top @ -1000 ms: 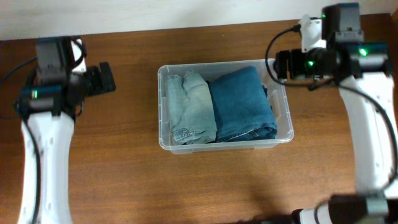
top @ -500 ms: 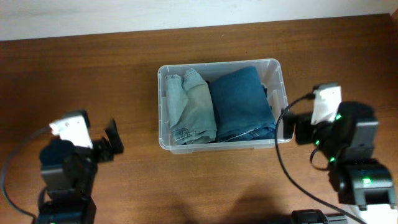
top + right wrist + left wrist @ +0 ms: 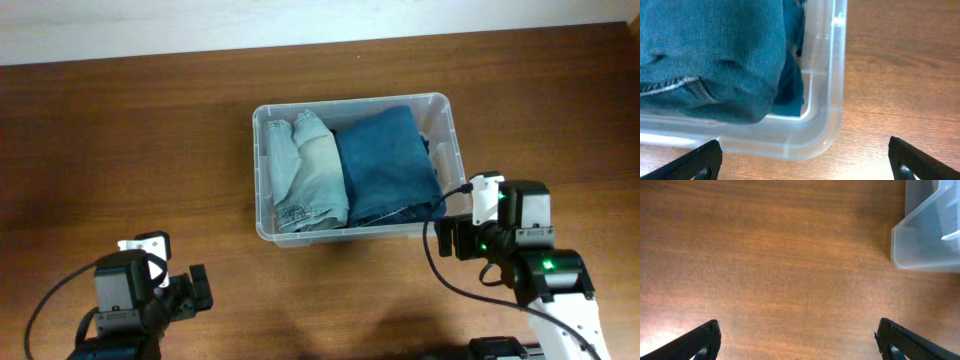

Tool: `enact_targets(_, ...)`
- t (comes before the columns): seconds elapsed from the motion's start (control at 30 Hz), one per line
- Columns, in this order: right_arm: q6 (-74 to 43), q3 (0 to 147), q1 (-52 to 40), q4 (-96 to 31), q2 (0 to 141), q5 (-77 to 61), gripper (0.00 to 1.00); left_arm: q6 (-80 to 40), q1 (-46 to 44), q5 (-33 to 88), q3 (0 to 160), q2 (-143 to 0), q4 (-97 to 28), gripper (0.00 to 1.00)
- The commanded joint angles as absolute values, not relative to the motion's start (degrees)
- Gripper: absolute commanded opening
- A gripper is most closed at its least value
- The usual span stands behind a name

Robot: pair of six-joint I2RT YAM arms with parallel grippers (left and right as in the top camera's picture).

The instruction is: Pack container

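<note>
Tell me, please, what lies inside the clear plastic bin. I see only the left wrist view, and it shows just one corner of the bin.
Observer: Two garments lie side by side in the clear rectangular plastic container: a light blue folded denim garment on the left and a dark blue folded denim garment on the right.
Operator: Is room left inside?
Observer: Little. The denim covers nearly all the floor, with only a narrow gap along the right wall.
Operator: Where is the other arm?
Observer: The right end effector hangs at the container's near right corner, open and holding nothing.
</note>
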State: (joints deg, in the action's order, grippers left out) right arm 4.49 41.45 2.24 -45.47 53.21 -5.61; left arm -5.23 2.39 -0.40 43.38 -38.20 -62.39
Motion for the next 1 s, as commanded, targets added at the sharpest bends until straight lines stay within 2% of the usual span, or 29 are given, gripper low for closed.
enact_targets(0.0,4.2,40.8,2.3,-45.6,58.5,-3.8,0.99,-5.3,2.5,0.2,43.3,-38.0,-62.7,0.99)
enact_targets(0.17,4.2,40.7,2.3,-46.5,63.8,-2.9,0.99,-5.3,2.5,0.2,43.3,-38.0,-62.7,1.00)
enact_targets(0.33,4.2,40.7,2.3,-46.4,59.3,-3.2,0.98,-5.3,2.5,0.2,43.3,-38.0,-62.6,0.99)
enact_targets(0.67,8.6,38.4,2.3,-39.8,34.5,-0.8,0.99,-5.3,2.5,0.2,43.3,-38.0,-62.7,0.99)
enact_targets(0.97,8.8,24.1,2.3,-25.9,12.0,-1.0,0.99,-5.3,2.5,0.2,43.3,-38.0,-62.7,0.99)
